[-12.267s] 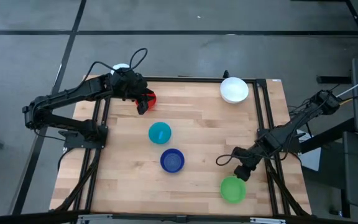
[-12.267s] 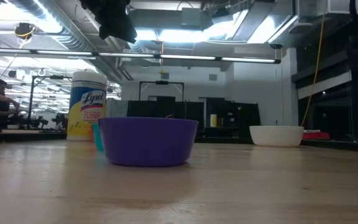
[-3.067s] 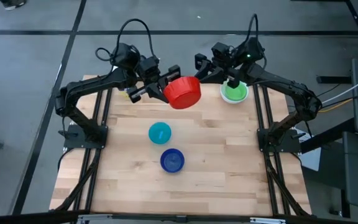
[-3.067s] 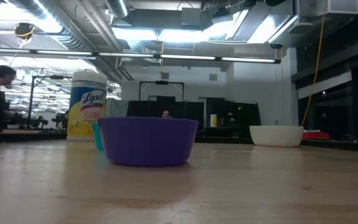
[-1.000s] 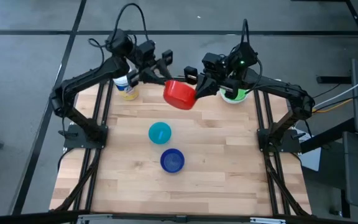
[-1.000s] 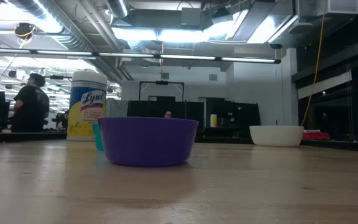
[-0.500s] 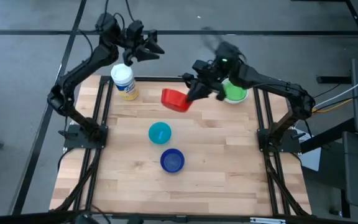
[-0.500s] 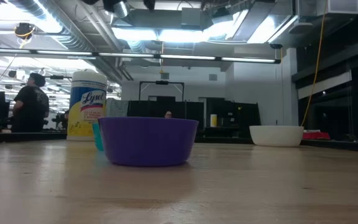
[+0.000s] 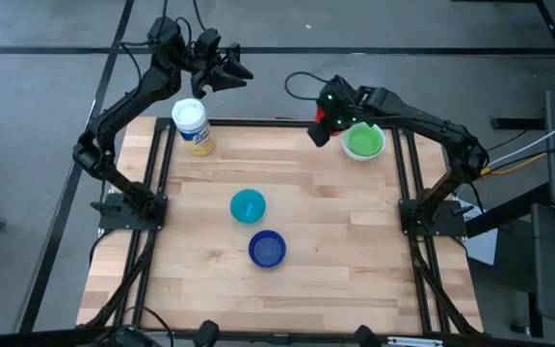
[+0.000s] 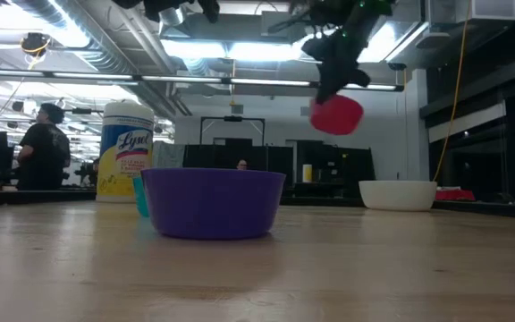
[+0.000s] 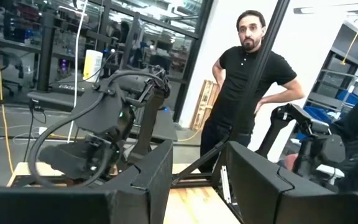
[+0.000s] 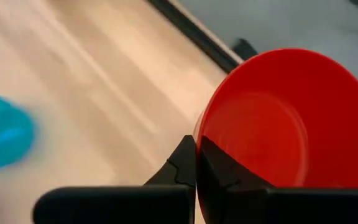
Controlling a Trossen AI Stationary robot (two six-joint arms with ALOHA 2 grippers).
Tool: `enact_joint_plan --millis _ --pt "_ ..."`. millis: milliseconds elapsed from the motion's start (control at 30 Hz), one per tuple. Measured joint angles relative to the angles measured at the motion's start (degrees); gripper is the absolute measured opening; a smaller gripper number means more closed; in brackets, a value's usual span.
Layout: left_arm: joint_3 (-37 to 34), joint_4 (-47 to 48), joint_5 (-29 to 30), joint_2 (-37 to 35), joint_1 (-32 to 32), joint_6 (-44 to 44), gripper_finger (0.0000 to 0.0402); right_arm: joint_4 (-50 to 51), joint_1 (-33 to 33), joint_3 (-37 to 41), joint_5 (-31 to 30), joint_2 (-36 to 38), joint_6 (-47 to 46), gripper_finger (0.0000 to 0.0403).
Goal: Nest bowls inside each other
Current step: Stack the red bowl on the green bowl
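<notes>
My right gripper (image 9: 322, 123) is shut on the red bowl (image 10: 336, 114), which hangs in the air just left of the green bowl (image 9: 363, 142) at the table's far right. The green bowl sits inside the white bowl (image 10: 398, 193). The teal bowl (image 9: 248, 205) and the dark blue bowl (image 9: 267, 249) rest on their bases at mid-table. My left gripper (image 9: 239, 69) stands open with nothing between its fingers, raised beyond the table's far edge at the left. My right gripper pinches the red bowl's rim (image 12: 199, 138), one finger inside the bowl and one outside. The fingers slant down from above. The bowl hangs tilted below them (image 10: 336, 114), clear of the table.
A white-lidded jar with a yellow label (image 9: 191, 125) stands at the far left corner. A person (image 11: 247, 93) stands in the room beyond the table's far edge. Bare wood lies along the near half and the right side of the table.
My left gripper has swung away from the red bowl to the far left, past the table's edge. My right gripper has turned its wrist over and carried the red bowl down and toward the green bowl at the far right.
</notes>
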State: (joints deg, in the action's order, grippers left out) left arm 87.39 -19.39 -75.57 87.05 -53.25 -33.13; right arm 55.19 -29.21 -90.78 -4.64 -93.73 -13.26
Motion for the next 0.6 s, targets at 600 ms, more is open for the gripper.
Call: enact_joint_plan --millis 600 --pt "0.0 0.0 0.4 0.0 2.6 -0.6 0.0148 -8.8 -5.3 22.3 -7.8 2.3 -11.6 0.0001"
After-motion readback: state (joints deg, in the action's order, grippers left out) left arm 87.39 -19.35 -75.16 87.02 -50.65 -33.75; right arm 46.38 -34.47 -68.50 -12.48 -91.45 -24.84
